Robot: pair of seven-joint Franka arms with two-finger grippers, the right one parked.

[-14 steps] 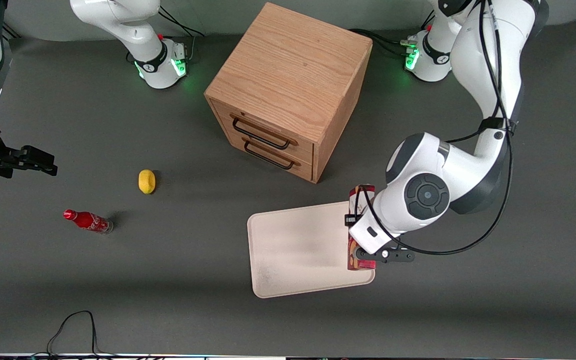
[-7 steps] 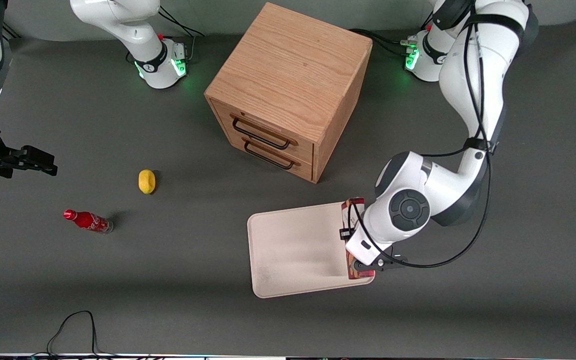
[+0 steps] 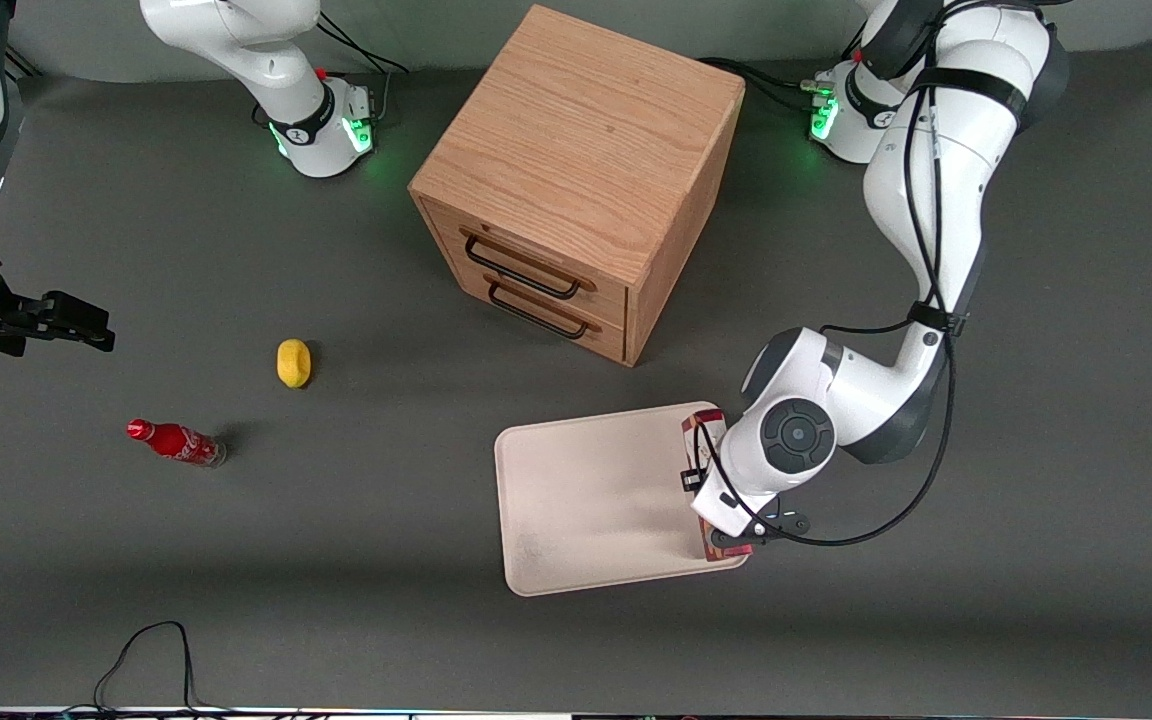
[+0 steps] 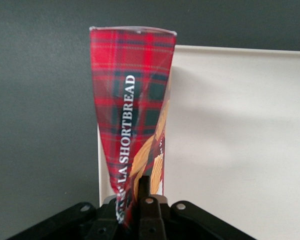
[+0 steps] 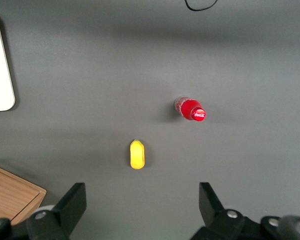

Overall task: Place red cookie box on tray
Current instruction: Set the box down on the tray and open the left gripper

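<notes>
The red cookie box [image 3: 696,432] is a slim tartan carton with shortbread pictures [image 4: 132,100]. My left gripper [image 3: 726,510] is shut on it, one black finger [image 4: 144,187] pressed on its picture side. The box lies lengthwise, on its narrow side, along the tray's edge toward the working arm's end. The tray [image 3: 586,500] is pale cream with a low rim, and its surface [image 4: 235,140] lies beside the box. My arm's wrist covers the box's middle. I cannot tell whether the box touches the tray.
A wooden drawer cabinet [image 3: 576,180] stands farther from the front camera than the tray. Toward the parked arm's end lie a yellow lemon-like object [image 3: 293,362] and a small red cola bottle [image 3: 176,442]. A black cable [image 3: 151,650] loops at the table's near edge.
My left arm has come down with the box, which now sits lower, a little nearer the front camera and over the tray's edge strip. Nothing else has moved.
</notes>
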